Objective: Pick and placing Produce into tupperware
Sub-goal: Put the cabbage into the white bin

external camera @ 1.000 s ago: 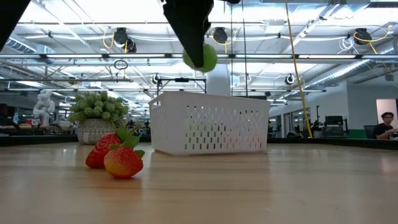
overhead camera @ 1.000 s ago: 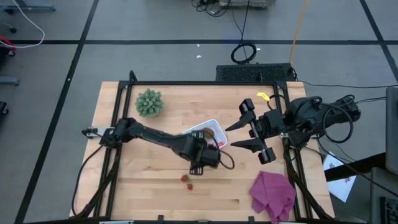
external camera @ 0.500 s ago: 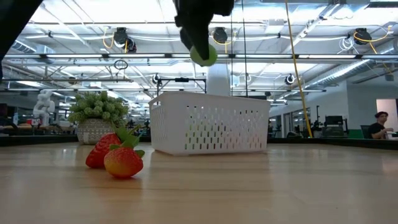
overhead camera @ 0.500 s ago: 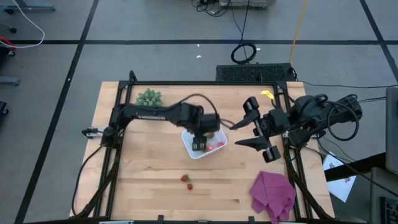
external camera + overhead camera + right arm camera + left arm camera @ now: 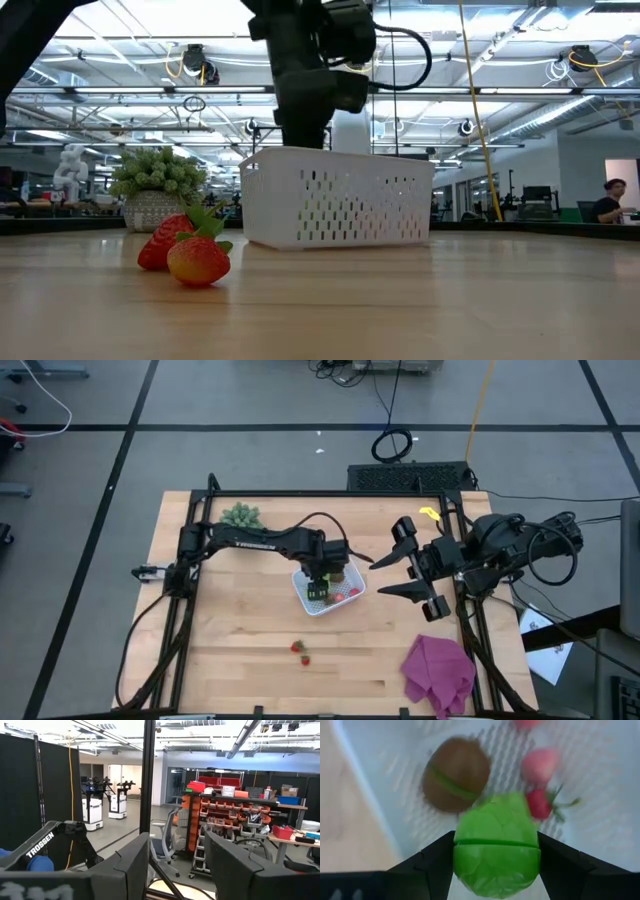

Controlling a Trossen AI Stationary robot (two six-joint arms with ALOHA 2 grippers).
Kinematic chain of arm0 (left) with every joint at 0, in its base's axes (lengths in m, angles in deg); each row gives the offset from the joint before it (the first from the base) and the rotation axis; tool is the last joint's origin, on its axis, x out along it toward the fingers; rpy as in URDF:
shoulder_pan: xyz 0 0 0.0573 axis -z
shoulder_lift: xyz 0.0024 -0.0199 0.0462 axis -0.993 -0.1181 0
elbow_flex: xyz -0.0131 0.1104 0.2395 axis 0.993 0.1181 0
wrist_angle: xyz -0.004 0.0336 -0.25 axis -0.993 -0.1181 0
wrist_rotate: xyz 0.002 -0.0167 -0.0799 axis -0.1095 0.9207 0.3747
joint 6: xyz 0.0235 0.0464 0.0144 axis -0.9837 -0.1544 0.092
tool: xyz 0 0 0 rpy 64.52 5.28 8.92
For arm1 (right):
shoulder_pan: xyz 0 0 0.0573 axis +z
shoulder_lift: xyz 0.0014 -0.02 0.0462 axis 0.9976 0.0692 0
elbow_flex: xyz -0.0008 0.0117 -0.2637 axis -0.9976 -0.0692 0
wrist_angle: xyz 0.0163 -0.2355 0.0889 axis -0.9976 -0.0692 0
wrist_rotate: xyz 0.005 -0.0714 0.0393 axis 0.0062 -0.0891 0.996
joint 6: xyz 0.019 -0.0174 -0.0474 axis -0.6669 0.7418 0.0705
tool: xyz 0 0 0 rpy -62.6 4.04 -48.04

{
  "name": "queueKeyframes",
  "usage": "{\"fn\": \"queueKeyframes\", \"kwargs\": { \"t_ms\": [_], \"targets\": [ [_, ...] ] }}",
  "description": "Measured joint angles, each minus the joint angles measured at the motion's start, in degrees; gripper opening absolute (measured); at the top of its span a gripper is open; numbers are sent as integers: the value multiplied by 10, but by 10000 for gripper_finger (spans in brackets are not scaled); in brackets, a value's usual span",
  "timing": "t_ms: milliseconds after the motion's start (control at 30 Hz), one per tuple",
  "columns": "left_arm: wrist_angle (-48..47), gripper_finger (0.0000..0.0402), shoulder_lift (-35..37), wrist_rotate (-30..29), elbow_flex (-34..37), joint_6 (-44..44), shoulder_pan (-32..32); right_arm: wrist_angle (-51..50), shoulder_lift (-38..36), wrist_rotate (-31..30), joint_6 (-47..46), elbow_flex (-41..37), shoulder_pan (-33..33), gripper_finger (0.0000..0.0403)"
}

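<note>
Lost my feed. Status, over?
Left gripper in tupperware, jaws shut on green produce. Right gripper parked aside, open. Two strawberries still out.

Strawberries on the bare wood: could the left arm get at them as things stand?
Probably not yet. The left gripper is down in the tupperware, shut on a green piece. The two strawberries lie in the open, with nothing over them.

Left arm (image 5: 260, 543) lay across the far-left table, its gripper (image 5: 318, 592) filling the tupperware (image 5: 343, 600) opening. Inside, a brown piece (image 5: 456, 775) and strawberries (image 5: 540, 802) took up floor. Spiky plant (image 5: 241, 515) blocked the far-left corner. Two strawberries (image 5: 301, 651) sat near-centre, purple cloth (image 5: 438, 670) near-right. Right arm (image 5: 470, 555) hung over the right edge. The near-left table (image 5: 230, 650) was free.
</note>
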Motion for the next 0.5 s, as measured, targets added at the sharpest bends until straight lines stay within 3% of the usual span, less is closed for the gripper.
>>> {"fn": "queueKeyframes", "kwargs": {
  "t_ms": [200, 500],
  "targets": [
    [95, 246, 0, 28, 48, -19, 4, 0, 0, 0, 7, 0, 0, 180],
    [95, 246, 0, -5, 54, -31, 0, 0, 0, 0, 12, 0, 0, 180]
  ]
}}
